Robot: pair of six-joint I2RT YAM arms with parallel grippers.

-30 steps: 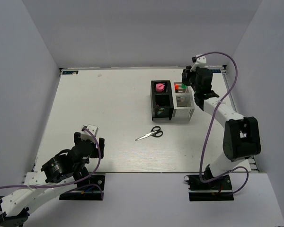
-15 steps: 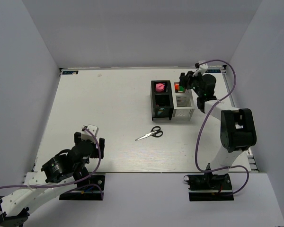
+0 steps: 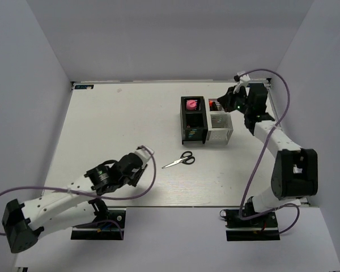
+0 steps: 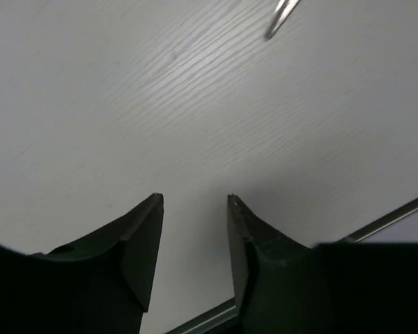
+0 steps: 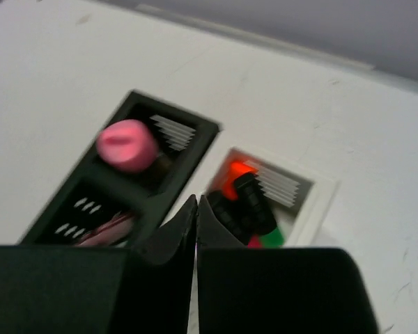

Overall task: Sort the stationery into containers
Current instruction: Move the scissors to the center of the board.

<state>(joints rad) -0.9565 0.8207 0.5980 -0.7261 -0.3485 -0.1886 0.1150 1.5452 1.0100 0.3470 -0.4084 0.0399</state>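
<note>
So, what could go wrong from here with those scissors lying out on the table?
The scissors lie flat, and the left gripper is open over bare table short of them; a grab at the thin blades may just push them. The right gripper, shut by the white organizer, could knock its highlighters if it drops.

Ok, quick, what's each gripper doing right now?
Left gripper: open, fingers apart, nothing between them.
Right gripper: closed, fingers pressed together, holding nothing.
</note>
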